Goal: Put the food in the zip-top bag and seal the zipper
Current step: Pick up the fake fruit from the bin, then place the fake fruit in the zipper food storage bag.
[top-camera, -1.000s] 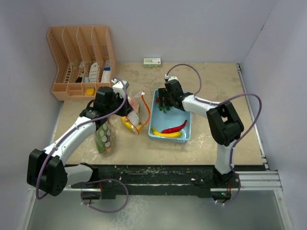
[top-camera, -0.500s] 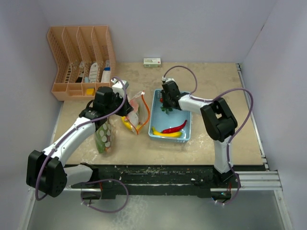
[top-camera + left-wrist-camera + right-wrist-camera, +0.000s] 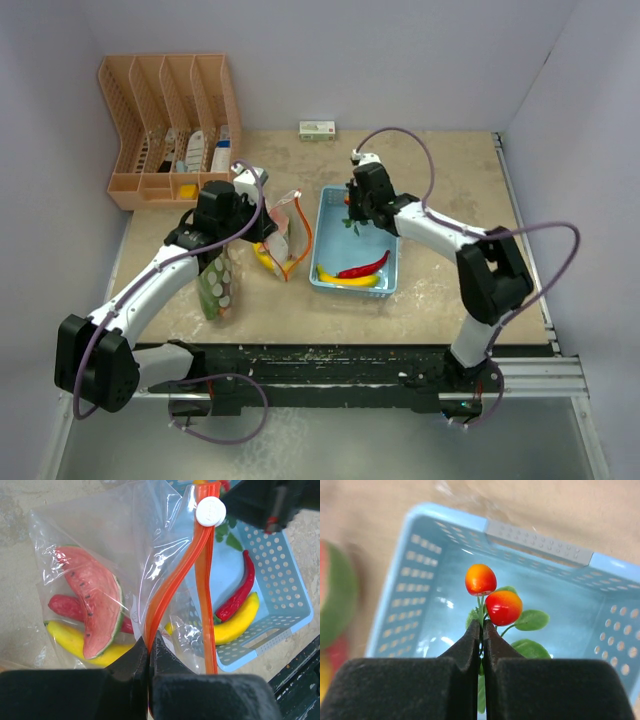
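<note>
The clear zip-top bag with an orange zipper and white slider lies left of the basket. My left gripper is shut on the left side of the zipper strip. Inside the bag are a watermelon slice, a red piece and a yellow banana. My right gripper is shut on the green stem of a sprig with two orange-red fruits and leaves, above the light-blue basket. A red chilli and a yellow banana lie in the basket.
An orange desk organiser stands at the back left. A small box sits by the back wall. A printed packet lies under my left arm. Walls close in the table on three sides.
My right gripper has shut on the sprig's stem and shifted slightly right, its elbow swinging outward. The left gripper has kept its hold on the zipper.
</note>
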You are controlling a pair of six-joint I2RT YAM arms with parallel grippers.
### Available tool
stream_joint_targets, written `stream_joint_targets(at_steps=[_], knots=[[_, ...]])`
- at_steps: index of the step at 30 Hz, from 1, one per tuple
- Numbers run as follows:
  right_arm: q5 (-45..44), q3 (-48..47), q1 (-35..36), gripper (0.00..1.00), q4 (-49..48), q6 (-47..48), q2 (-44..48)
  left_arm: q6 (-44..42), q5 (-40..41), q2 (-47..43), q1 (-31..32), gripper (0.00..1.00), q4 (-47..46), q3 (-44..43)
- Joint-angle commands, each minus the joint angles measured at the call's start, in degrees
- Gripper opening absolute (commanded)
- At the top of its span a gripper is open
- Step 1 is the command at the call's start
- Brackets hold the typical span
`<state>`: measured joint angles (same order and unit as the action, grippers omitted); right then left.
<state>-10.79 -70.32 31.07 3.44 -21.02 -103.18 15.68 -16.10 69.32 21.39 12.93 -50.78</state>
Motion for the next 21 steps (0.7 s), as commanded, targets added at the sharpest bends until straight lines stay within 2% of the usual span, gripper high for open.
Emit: stream_joint_targets(at_steps=[1,8,13,21], knots=[[5.0,2.0,0.2,0.00,-2.7,-0.4,10.7,-0.1,-0.6,-1.6,-0.2,0.00,-2.4,-1.3],[17.0,4.0,2.7,0.00,-6.4,-1.0,19.7,0.1,-0.8,-0.6,-0.2,0.00,-3.1,-1.1],[17.9,4.1,12.0,0.00,-9.4,0.4,22.7,0.1,-1.0,0.1,-0.1,0.00,-3.2,-1.3],[20.8,10.5,14.6,0.00,-17.1,-3.9,24.2,0.1,-1.1,-0.2,-0.2,0.00,-3.0,-1.5]])
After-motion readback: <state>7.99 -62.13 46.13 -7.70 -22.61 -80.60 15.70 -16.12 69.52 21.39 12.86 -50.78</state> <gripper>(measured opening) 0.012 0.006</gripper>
